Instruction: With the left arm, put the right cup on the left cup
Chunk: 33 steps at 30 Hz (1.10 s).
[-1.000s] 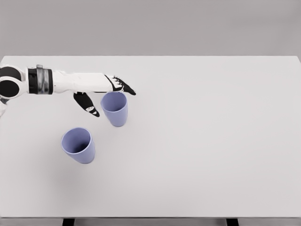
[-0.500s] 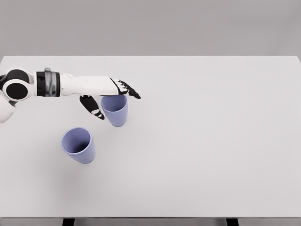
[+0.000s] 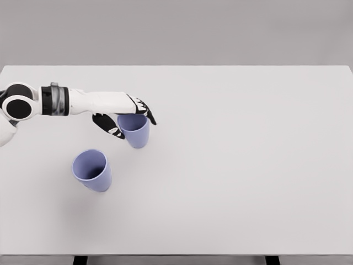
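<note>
A white robot arm reaches in from the left edge of the view, held nearly level above the white counter (image 3: 248,165), its black-and-silver wrist cuff over the counter's left end. The left hand (image 3: 126,113) sits at the top of the right cup (image 3: 135,130), a lavender-blue tumbler standing upright, mouth up, in the counter's left half toward the far edge. The hand's white back faces up and its dark fingers (image 3: 148,113) curl down over the far side of the cup's rim, while the black thumb (image 3: 107,125) hangs low on the cup's near left side, just beside its wall. The cup's rim is thus bracketed between fingers and thumb, and the hand covers part of the opening; whether the grip has fully closed on the wall cannot be told from this angle, though the digits are bent around the cup rather than spread. The cup's base looks to be resting on the counter.

The left cup (image 3: 92,170), of the same colour and shape, stands apart from it, nearer the front edge and further toward the left end, its open mouth showing and its body appearing to lean toward the viewer. The two cups do not touch. A soft shadow lies on the counter under each.
</note>
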Each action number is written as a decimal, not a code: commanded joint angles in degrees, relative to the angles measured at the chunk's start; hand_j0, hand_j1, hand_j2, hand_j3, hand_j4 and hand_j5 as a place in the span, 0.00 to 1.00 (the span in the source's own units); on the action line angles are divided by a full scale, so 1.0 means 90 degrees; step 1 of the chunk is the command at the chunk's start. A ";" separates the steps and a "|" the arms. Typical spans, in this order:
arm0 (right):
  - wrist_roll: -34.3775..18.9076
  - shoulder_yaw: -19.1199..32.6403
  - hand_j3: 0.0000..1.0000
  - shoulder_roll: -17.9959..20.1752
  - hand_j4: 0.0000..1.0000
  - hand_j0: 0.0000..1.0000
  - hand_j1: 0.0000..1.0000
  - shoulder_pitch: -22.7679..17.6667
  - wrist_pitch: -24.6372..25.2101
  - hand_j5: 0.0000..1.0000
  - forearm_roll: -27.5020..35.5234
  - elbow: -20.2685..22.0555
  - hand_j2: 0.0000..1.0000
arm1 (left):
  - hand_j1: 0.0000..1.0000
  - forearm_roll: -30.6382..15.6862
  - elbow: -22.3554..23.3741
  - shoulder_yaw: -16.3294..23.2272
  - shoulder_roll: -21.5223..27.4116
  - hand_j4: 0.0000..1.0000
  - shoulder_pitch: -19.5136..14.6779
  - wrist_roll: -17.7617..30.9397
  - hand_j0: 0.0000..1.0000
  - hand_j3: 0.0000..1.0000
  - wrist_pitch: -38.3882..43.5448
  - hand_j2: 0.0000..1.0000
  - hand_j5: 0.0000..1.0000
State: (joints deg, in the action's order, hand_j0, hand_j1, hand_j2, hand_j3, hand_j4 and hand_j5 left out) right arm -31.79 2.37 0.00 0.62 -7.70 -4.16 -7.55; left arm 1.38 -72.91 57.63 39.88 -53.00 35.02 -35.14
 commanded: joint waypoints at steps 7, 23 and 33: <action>-0.0003 0.0000 1.00 0.0000 1.00 1.00 1.00 0.0000 -0.0003 1.00 -0.0007 -0.0001 1.00 | 0.60 -0.0397 -0.0277 -0.0154 0.0110 0.60 0.0000 -0.0002 0.60 0.60 0.0016 0.60 0.60; -0.0003 0.0000 1.00 0.0000 1.00 1.00 1.00 0.0010 -0.0003 1.00 -0.0007 -0.0001 1.00 | 0.56 -0.1862 -0.2259 -0.0349 0.2219 0.56 -0.0322 -0.0002 0.56 0.56 0.0016 0.56 0.56; -0.0003 0.0000 1.00 0.0000 1.00 1.00 1.00 0.0010 -0.0003 1.00 -0.0007 -0.0001 1.00 | 0.56 -0.2331 -0.2953 -0.0330 0.3274 0.56 -0.0556 -0.0002 0.56 0.56 0.0016 0.56 0.56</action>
State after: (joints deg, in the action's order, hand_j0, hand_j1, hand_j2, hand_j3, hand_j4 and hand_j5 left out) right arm -31.79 2.37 0.00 0.62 -7.70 -4.16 -7.55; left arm -18.61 -98.44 54.74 67.48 -58.36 35.05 -35.19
